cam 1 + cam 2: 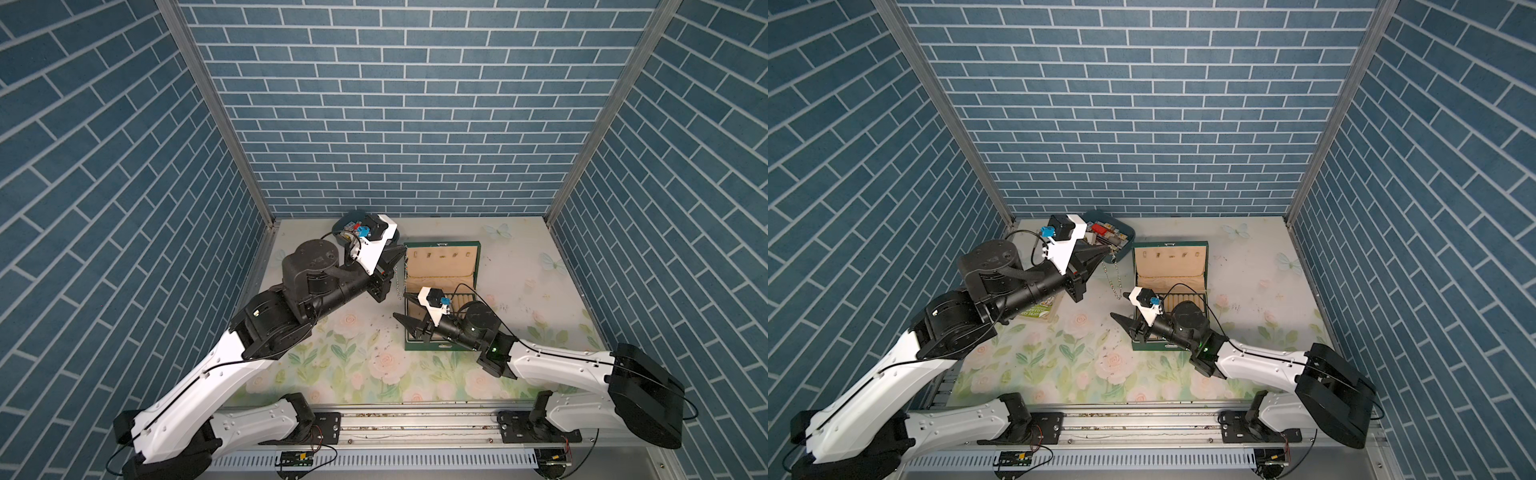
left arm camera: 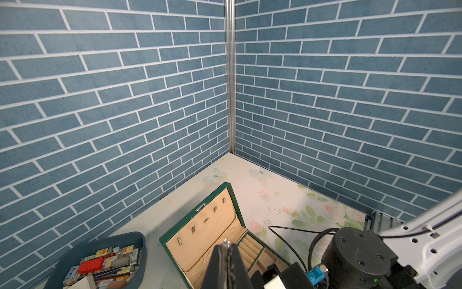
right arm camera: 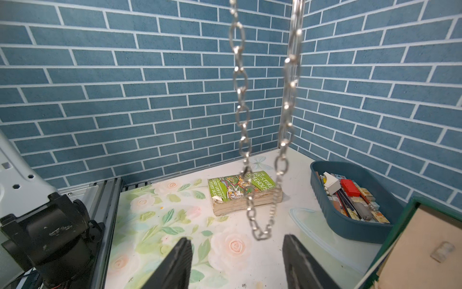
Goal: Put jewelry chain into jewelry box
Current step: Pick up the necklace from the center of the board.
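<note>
The floral table [image 1: 353, 374] carries the green jewelry box [image 1: 441, 291], standing open right of middle with its beige-lined lid [image 2: 205, 225] upright at the far side. Left of it, at the far edge, is a blue-grey bin [image 1: 1121, 237] full of small packets and a red block, and nearer on the left lies a worn paperback book [image 3: 246, 192] with a green cover.

The left gripper [image 1: 402, 254] is raised just left of the box's lid, its jaws pinched shut on the jewelry chain [image 1: 1113, 278], which hangs down from it in a doubled loop, clear of the table and outside the box's left wall. The right arm lies across the near half of the box, hiding much of the compartments. The right gripper [image 3: 237, 265] points left, jaws parted and holding nothing, with the chain's bottom loop hanging just ahead of them, between the tips.
</note>
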Robot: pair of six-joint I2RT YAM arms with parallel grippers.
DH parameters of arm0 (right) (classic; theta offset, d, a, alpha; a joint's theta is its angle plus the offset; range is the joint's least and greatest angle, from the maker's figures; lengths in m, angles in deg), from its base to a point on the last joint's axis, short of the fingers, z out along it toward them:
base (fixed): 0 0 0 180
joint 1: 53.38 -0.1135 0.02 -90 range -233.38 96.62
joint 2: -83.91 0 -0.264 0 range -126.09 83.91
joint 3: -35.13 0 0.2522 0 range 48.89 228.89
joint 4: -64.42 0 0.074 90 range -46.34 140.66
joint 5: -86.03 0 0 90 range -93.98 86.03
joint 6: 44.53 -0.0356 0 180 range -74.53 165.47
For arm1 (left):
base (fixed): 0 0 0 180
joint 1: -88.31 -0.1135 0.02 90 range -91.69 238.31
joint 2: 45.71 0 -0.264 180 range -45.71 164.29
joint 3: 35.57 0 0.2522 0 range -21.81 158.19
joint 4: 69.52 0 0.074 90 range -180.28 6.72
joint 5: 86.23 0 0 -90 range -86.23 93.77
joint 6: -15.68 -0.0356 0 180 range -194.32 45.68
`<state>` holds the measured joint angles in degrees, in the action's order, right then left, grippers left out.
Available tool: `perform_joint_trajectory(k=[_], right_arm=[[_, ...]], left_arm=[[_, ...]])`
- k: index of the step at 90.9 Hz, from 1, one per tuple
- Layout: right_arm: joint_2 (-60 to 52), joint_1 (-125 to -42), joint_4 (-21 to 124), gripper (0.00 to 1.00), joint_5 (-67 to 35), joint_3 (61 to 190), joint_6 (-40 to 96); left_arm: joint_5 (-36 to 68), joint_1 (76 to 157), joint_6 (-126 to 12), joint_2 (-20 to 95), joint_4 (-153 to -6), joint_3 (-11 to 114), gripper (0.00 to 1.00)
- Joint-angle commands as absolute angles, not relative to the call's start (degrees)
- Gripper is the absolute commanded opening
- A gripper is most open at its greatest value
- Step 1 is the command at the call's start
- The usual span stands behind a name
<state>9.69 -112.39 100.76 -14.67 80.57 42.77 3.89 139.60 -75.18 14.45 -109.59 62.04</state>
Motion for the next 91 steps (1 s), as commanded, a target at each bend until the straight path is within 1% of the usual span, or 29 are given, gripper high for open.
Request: perform_joint_trajectory(k=[1,21,32,40,49,55,79,86,91], right_arm=[[9.04,-112.71,103.18,0.62,-14.09,82.44,42.66],[8.38,-112.79,103.14,0.60,-15.43,83.13,42.08],[8.15,-113.01,103.19,0.56,-16.36,83.42,41.78],[8.19,-113.06,103.25,0.48,-16.71,83.61,41.61],[8.56,-113.08,103.61,0.33,-16.37,83.61,41.52],[8.75,-113.08,103.52,0.25,-16.24,83.61,41.52],[9.02,-113.06,103.12,0.07,-16.41,83.57,41.52],[9.09,-113.11,102.98,0.00,-16.61,83.61,41.59],[9.11,-113.06,102.95,0.00,-16.78,83.61,41.60]], left_arm=[[4.40,139.46,-75.37,14.25,-110.01,63.62,0.00],[4.68,139.46,-75.11,14.11,-110.08,63.71,0.00],[4.80,139.46,-74.98,14.02,-110.01,63.79,0.00],[4.91,139.46,-74.93,13.93,-110.01,63.80,0.00],[4.73,139.46,-74.93,13.89,-110.00,63.79,0.00],[4.69,139.46,-74.93,13.89,-110.00,63.79,0.00],[4.86,139.46,-74.84,13.67,-110.01,63.79,0.00],[4.87,139.46,-74.80,13.58,-110.02,63.86,0.00],[4.90,139.46,-74.75,13.52,-110.00,63.88,0.00]])
